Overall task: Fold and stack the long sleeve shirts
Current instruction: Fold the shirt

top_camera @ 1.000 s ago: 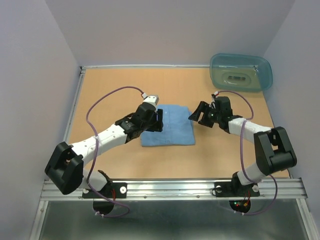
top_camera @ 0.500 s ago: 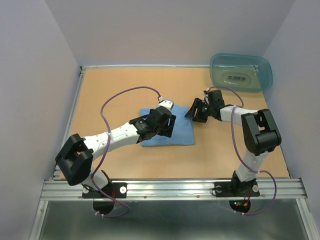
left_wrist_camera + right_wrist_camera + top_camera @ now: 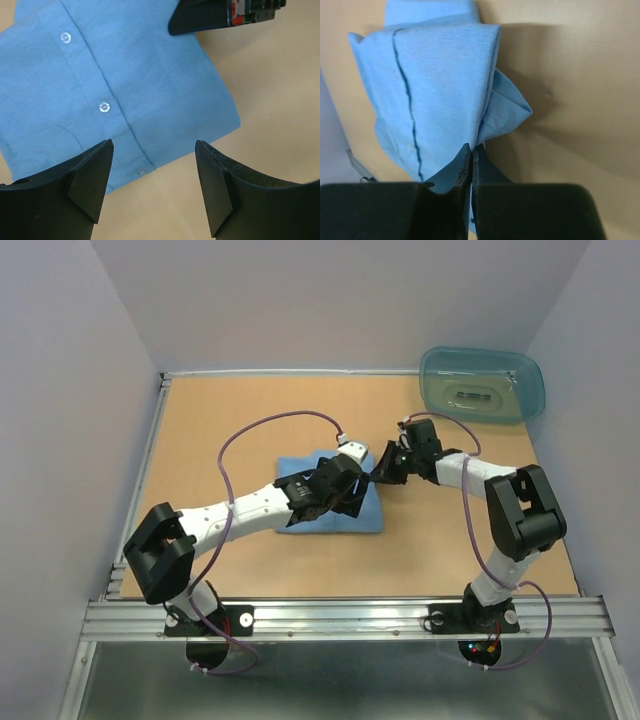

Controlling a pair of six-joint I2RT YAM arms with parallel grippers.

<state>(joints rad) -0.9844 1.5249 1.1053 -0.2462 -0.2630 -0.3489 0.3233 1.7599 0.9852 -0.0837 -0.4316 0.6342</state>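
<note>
One folded light blue long sleeve shirt (image 3: 300, 517) lies at the table's middle, its button placket (image 3: 104, 107) facing up. My left gripper (image 3: 350, 502) hovers open over the shirt's near right corner, and between its fingers (image 3: 154, 146) I see only cloth edge and bare table. My right gripper (image 3: 383, 476) is at the shirt's far right corner. Its jaws are shut (image 3: 472, 148) on a pinched fold of the blue cloth (image 3: 440, 75). The right gripper's black fingers (image 3: 210, 15) show at the top of the left wrist view.
A translucent teal tub (image 3: 482, 383) stands at the back right corner. Light walls enclose the wooden table (image 3: 230, 420) on three sides. A metal rail (image 3: 350, 615) runs along the near edge. Purple cables loop over both arms.
My right gripper moved left to the shirt's edge and shut on the cloth. My left arm swept right across the shirt, its gripper staying open.
</note>
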